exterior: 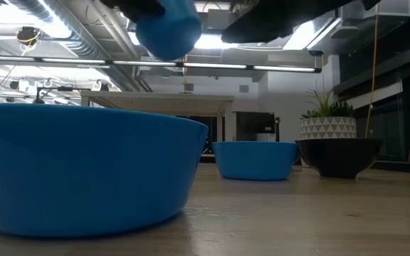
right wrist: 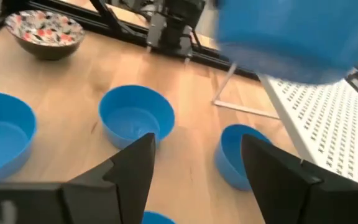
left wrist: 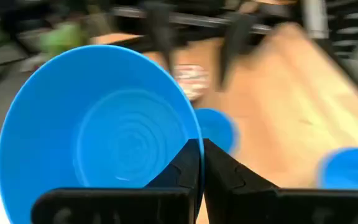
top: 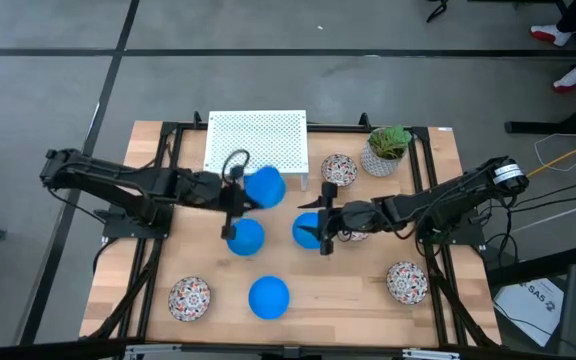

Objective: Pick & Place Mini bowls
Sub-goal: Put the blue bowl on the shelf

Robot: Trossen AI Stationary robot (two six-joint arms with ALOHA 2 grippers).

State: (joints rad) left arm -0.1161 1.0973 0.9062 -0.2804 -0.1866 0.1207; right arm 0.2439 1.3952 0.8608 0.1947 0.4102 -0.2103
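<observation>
The left gripper (top: 236,189) is clamped on a blue bowl's (top: 264,187) rim, lifted near the white perforated tray (top: 256,141), the right gripper (top: 325,226) gapes empty, while the other bowls sit scattered on the table (top: 328,300), nothing visibly placed yet

Overhead looks straight down, low camera skims the table (exterior: 319,220) level, wrist cameras sit close; all share it.

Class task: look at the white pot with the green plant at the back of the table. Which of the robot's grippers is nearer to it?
Right. The right gripper, open, hangs mid-table, nearer the plant pot. The left gripper, shut on a blue bowl, is farther away.
</observation>
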